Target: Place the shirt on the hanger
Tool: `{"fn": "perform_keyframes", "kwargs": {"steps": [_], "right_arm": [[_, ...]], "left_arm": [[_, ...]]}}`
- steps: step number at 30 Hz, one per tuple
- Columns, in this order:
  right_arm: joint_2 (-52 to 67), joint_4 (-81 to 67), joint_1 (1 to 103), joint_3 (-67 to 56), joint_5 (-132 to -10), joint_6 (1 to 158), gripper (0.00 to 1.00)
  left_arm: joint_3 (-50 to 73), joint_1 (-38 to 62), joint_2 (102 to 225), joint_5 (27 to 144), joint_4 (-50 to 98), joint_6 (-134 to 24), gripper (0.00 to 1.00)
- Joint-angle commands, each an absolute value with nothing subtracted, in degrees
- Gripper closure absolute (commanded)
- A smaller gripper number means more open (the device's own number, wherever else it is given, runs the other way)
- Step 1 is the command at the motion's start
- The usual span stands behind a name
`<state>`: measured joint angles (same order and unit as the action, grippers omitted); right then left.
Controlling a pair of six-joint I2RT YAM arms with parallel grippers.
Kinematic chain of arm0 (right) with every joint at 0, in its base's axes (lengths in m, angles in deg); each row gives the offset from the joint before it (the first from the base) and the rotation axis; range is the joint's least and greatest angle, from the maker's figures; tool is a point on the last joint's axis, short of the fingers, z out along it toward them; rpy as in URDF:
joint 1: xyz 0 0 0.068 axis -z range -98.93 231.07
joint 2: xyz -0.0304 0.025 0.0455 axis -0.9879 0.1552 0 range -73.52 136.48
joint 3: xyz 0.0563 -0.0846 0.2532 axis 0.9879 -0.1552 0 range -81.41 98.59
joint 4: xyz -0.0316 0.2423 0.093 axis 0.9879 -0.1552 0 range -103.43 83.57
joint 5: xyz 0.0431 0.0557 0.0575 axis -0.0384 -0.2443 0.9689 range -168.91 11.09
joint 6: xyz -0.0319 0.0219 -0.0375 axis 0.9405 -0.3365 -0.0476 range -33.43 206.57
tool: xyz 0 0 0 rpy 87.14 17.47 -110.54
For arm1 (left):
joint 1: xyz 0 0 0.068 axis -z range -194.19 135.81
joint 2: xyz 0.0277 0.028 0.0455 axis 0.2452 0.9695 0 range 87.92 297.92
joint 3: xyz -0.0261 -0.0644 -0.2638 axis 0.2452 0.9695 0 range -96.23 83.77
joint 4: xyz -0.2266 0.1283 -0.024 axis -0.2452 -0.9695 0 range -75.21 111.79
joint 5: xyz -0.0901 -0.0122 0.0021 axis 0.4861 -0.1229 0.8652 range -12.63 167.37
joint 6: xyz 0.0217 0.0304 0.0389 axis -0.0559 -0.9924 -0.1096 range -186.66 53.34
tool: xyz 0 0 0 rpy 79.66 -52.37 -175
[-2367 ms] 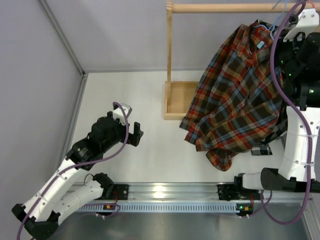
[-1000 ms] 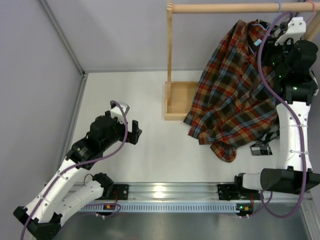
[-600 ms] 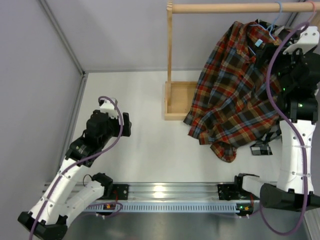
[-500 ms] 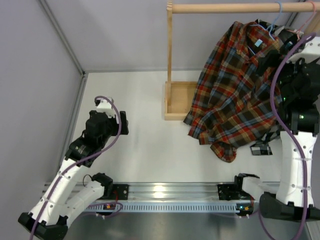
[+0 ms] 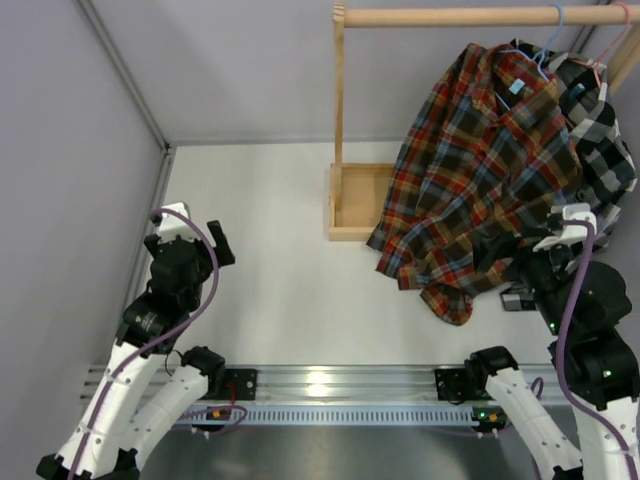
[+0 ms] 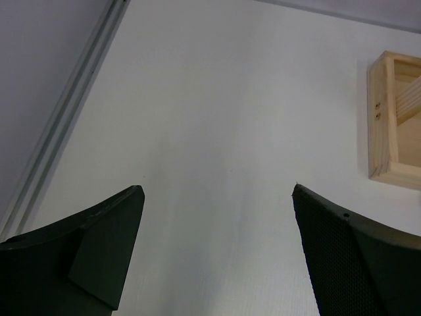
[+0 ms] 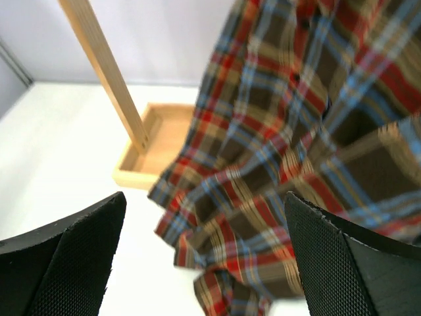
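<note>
Shirt [image 5: 480, 170] hangs collar-up on hanger [image 5: 556, 20]; left tool [image 6: 217, 187], right tool [image 7: 204, 194] spread wide.

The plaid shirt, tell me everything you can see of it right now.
The shirt is red, orange, brown and blue plaid, soft flannel by its look, with a small light-blue collar label. It hangs rumpled on the light-blue wire hanger, hooked over the wooden rail. Its hem bunches low by the table, beside the rack's wooden base. A black-and-white checked shirt hangs next to it. The right gripper is open, clear of it.
</note>
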<state>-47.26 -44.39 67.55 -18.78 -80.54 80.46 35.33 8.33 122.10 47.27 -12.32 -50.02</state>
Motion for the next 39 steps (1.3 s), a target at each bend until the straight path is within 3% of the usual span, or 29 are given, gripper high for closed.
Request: {"fn": "perform_keyframes", "kwargs": {"steps": [1, 7, 39], "right_arm": [[-48.6, -53.0, 66.7, -21.6, -85.0, 80.5, 0.01], [-53.7, -51.6, 66.5, -24.2, -86.3, 82.1, 0.01], [-56.5, -44.2, 65.9, -34.5, -89.6, 80.7, 0.01]], "left_arm": [[37.7, 8.1, 120.3, 46.5, -10.4, -48.9, 0.02], [39.2, 8.0, 117.6, 49.2, -10.2, -48.7, 0.02], [41.3, 8.1, 114.6, 56.7, -8.5, -52.1, 0.02]]}}
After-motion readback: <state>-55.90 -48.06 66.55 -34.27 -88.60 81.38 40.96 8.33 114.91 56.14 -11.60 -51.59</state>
